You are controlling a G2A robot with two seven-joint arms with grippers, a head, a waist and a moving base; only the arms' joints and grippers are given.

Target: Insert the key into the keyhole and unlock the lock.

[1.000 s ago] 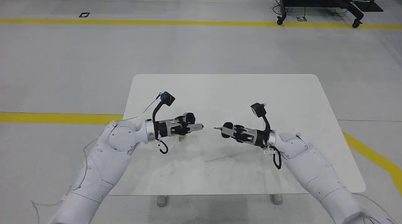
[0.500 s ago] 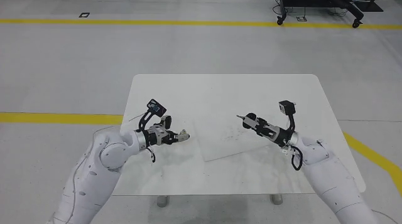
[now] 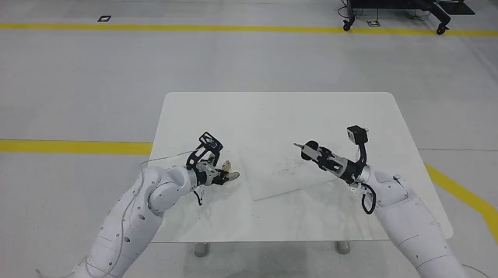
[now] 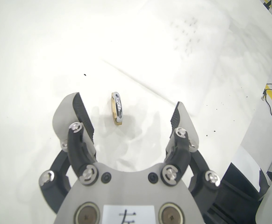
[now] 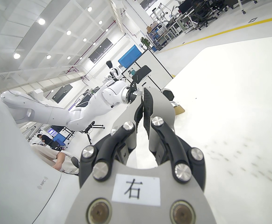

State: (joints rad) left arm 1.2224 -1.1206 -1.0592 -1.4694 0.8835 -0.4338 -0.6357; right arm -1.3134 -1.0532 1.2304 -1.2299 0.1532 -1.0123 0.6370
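Lock (image 4: 116, 108) is sitting on the white counter (image 3: 350, 114), over on the robot's left side and in the half nearer the robot. It's a small brass-coloured body with a shiny chrome part on it, and it looks tipped up on its edge rather than lying flat. The left gripper (image 4: 127, 103) is right down by it with its jaws spread wide. The lock sits in the gap just past the fingertips (image 4: 80, 108), a bit closer to one finger than the other, and it isn't touching either pad. From the top view the left gripper (image 3: 224, 174) is low over the counter with the lock (image 3: 232, 174) right at its tip. The right gripper (image 5: 143, 99) is well apart from all that, on the robot's right, held up off the counter and aimed back toward the left arm. Its ribbed pads are pressed together. In the top view a thin sliver pokes out of the right gripper (image 3: 305, 149), which I'm fairly sure is the key (image 3: 296, 146), though it's too tiny there to swear by. Some dark specks are scattered on the counter near the right arm.
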